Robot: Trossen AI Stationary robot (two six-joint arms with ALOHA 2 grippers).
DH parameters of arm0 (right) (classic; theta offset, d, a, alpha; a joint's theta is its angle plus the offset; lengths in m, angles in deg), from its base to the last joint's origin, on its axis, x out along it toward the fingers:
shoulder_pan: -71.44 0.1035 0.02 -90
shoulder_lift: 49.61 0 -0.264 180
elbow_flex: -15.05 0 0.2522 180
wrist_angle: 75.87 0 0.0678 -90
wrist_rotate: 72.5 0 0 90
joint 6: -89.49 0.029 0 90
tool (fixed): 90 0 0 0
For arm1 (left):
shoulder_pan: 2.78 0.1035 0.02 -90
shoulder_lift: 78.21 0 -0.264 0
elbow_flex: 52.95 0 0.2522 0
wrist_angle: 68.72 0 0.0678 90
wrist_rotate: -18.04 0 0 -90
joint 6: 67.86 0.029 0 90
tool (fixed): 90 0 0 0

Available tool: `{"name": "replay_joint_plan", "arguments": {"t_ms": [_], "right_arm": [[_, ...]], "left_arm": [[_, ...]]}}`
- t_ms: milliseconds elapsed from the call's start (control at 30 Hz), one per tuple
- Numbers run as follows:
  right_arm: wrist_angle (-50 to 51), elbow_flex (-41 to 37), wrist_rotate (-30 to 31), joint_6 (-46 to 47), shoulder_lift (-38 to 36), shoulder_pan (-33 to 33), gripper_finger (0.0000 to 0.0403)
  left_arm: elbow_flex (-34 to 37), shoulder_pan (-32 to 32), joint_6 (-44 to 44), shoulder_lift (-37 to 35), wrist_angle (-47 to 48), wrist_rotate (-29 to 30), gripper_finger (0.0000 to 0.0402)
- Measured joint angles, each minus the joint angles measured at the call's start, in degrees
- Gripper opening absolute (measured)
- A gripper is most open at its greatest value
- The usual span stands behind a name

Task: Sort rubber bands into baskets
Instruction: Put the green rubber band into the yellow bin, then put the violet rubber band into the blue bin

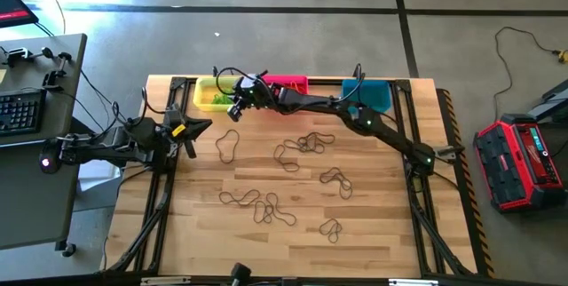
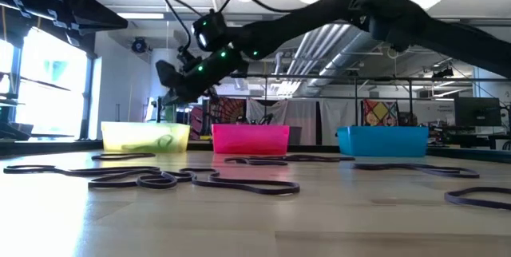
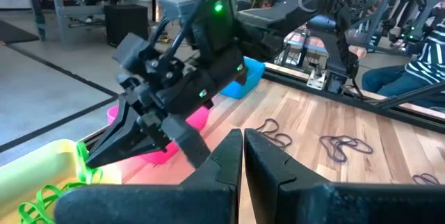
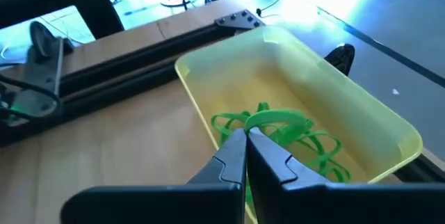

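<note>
My right gripper (image 4: 245,132) reaches across the far side of the table and is shut on a green rubber band (image 4: 274,118) over the yellow basket (image 1: 210,95). More green bands (image 4: 309,144) lie on that basket's floor. The pink basket (image 1: 288,83) and the teal basket (image 1: 373,93) stand to its right along the far edge. Several dark rubber bands (image 1: 302,144) lie loose on the wooden table (image 1: 382,215). My left gripper (image 3: 243,135) waits shut at the table's left edge, with nothing in it. My right gripper pinches one green rubber band at a bend of its loop (image 4: 259,121), between the free ends of its two fingers. The fingers slant down toward the table's left. The loop arches past the fingertips over the yellow basket's inside; whether it touches the bands below, I cannot tell.
Dark bands lie in clumps at the table's middle (image 1: 228,144), right (image 1: 335,179) and near side (image 1: 257,204). The right arm (image 1: 355,113) stretches in front of the pink and teal baskets. A red and black case (image 1: 519,162) sits on the floor to the right.
</note>
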Motion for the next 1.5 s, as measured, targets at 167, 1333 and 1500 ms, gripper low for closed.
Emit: {"name": "replay_joint_plan", "arguments": {"t_ms": [167, 1333, 1500], "right_arm": [[0.4, 0.0, 0.8, -0.6, 1.2, -0.2, 0.0001], [9.2, -9.9, -3.3, -5.7, -7.3, 4.8, 0.0], [2.1, -20.8, -3.3, -3.3, -11.8, 6.8, 0.0]], "left_arm": [[0.0, 0.0, -0.4, 0.0, 0.1, -0.2, 0.0007], [0.0, 0.0, 1.5, 0.0, 0.0, -0.2, 0.0007], [0.0, 0.0, 0.2, 0.0, 0.1, -1.3, 0.0007]]}}
